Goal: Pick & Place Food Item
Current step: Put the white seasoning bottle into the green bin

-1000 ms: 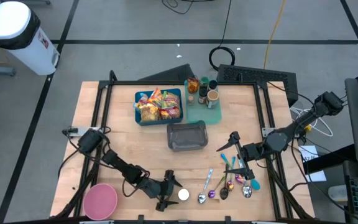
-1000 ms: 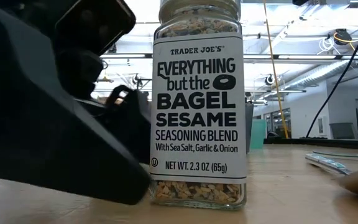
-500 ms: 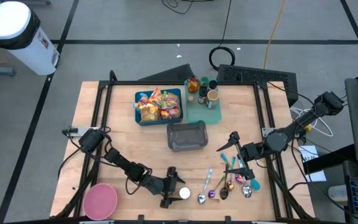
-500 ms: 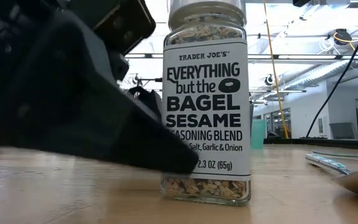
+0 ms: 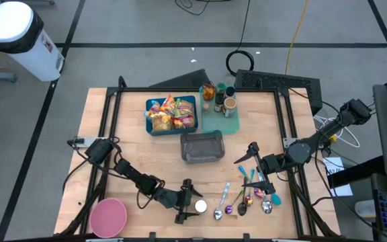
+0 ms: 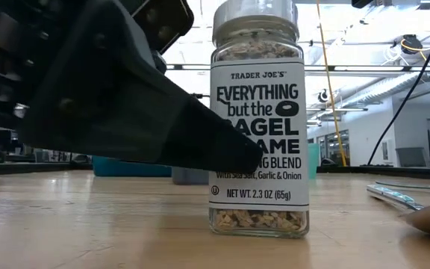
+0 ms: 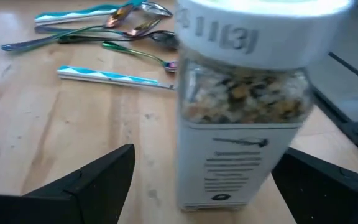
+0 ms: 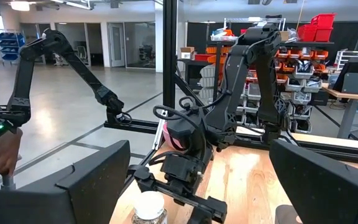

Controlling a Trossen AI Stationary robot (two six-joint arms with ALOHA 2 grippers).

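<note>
The seasoning jar stands upright near the counter's front edge, just beside the spoons; it looks rigid, smooth, breakable and top-heavy, so a grip across the labelled body seems safest. The left gripper has its fingers spread wide either side of the jar, apparently not touching. The right gripper waits over the counter's right side, fingers spread and empty.

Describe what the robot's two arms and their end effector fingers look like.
Both arms are dark, nearly black, built of slim jointed segments with black cables along them. The left end effector and right end effector each carry two flat, wedge-shaped matte black fingers. No markings or labels show on them in these views.
</note>
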